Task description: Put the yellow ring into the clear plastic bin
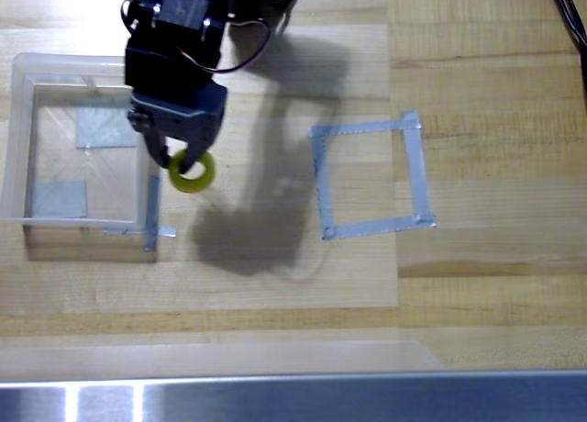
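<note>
The yellow ring (192,172) hangs in my gripper (180,158), which is shut on it, one dark finger passing through or beside its hole. Its shadow falls on the wood below and to the right, so it is lifted off the table. The clear plastic bin (18,138) stands at the left, with grey tape patches showing through its bottom. The ring sits just outside the bin's right wall, near the bin's right edge.
A square outline of grey tape (415,174) lies on the wooden table to the right of centre. A metal rail (293,399) runs along the table's front edge. Dark cables (569,18) cross the top right corner.
</note>
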Controlling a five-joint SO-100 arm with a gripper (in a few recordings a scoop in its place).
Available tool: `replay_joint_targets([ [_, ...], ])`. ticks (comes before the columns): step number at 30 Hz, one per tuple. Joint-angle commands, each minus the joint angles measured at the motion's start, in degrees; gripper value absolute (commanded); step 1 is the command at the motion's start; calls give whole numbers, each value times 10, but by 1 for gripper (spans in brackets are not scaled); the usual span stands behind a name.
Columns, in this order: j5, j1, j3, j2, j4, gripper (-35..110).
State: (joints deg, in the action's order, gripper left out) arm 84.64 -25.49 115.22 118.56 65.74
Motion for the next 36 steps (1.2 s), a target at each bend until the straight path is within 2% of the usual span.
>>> replay_joint_targets([
  [1, -28, -111, -6, 43, 4, 0],
  [9, -49, -211, -5, -31, -3, 0],
  [13, -45, -225, -7, -82, -9, 0],
  [28, -49, -257, -6, -215, -163, 1],
  [36, -76, -279, -6, -243, -172, 4],
])
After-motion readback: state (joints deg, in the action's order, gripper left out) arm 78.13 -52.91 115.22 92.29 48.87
